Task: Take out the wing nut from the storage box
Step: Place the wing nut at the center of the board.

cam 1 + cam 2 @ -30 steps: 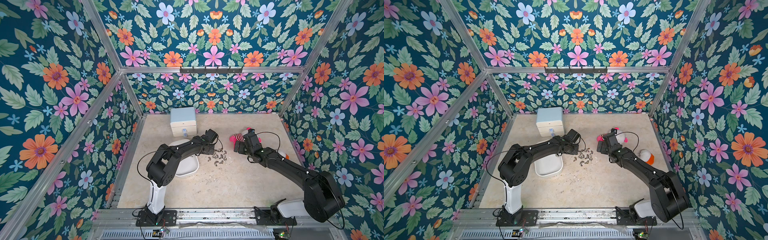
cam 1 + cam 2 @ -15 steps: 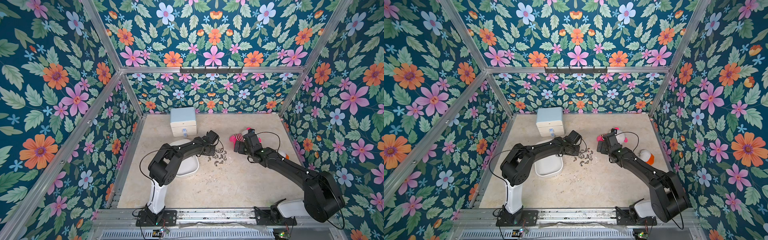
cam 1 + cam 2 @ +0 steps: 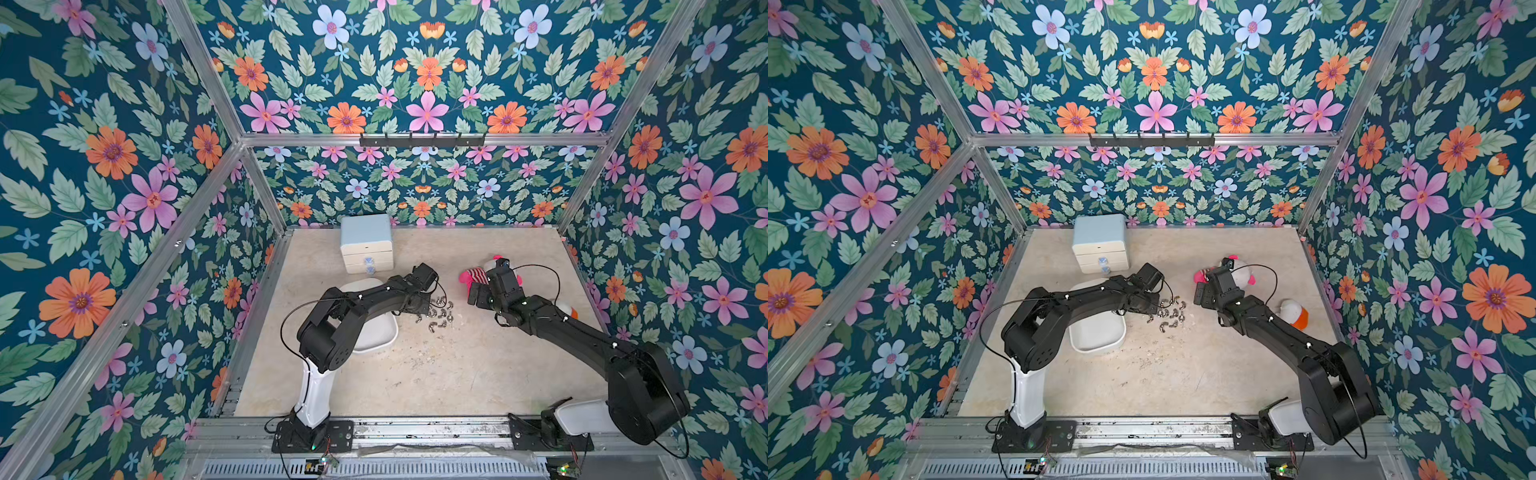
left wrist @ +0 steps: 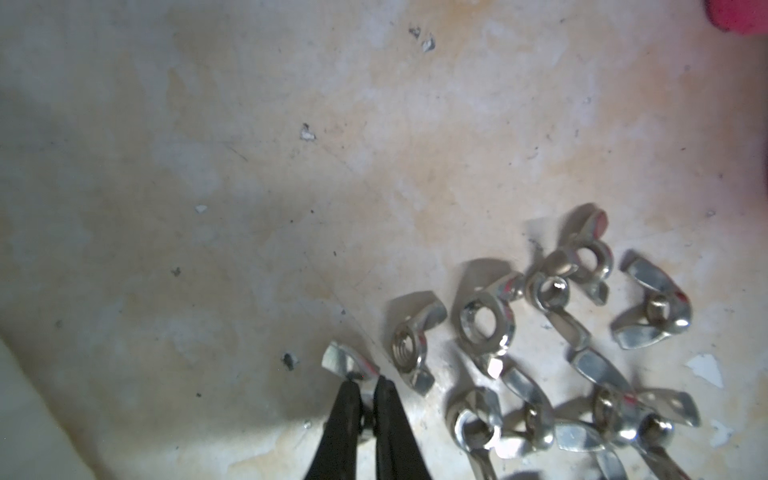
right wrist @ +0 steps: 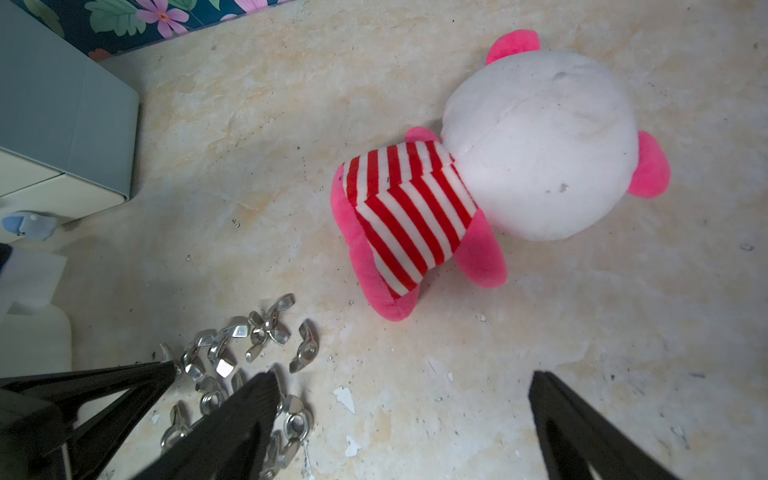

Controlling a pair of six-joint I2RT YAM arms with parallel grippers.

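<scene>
Between the closed jaws of the left gripper point(image 4: 365, 384) sits a wing nut point(image 4: 347, 363), pinched tight. Just beside those jaws lies the pile of other wing nuts point(image 4: 561, 324); behind them, under the arm, the storage box point(image 3: 376, 332). Farther off, the right gripper point(image 5: 401, 376) has its jaws spread wide, empty, with a plush toy point(image 5: 519, 158) beyond them.

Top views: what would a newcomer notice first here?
The loud floral wallpaper on every wall hits first. Next, the pile of wing nuts on the beige table between the arms, with the left gripper shut on one wing nut at its edge, next to the white storage box. A pink plush toy in a red-striped shirt lies by the open right gripper.
</scene>
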